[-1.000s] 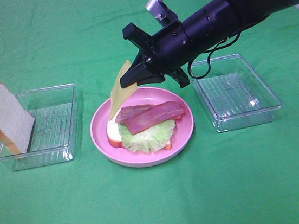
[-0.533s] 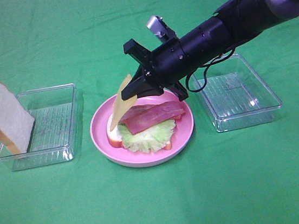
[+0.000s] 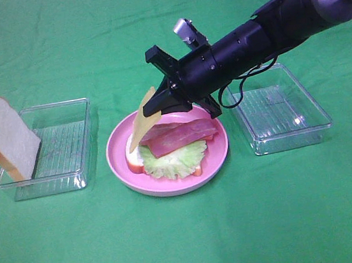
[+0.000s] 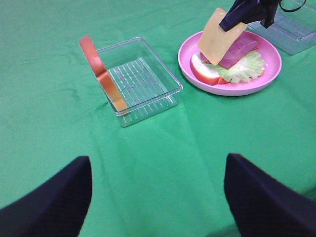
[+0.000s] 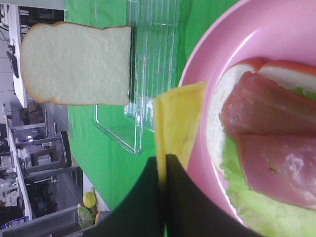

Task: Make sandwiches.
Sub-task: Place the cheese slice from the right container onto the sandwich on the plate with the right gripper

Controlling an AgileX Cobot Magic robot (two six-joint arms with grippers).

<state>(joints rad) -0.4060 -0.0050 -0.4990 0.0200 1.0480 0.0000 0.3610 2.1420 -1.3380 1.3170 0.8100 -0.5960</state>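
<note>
On the pink plate (image 3: 120,170) lies a bread slice (image 3: 133,159) topped with ruffled lettuce (image 3: 173,160) and bacon strips (image 3: 180,136). My right gripper (image 3: 159,101) is shut on the upper edge of a yellow cheese square (image 3: 142,119). The cheese hangs tilted, its lower corner down at the left side of the stack. A second bread slice (image 3: 7,139) stands leaning against the left end of the left clear tray (image 3: 62,148). In the left wrist view my left gripper (image 4: 158,197) is open with only cloth between its fingers, well short of the tray.
A second clear tray (image 3: 279,109) sits right of the plate, under the right arm. Green cloth covers the whole table. The left wrist view shows the standing bread slice (image 4: 98,69) edge-on.
The right gripper has come down and slightly left with the cheese, bringing its lower corner close to the stack, then held still. The left gripper has not moved.
</note>
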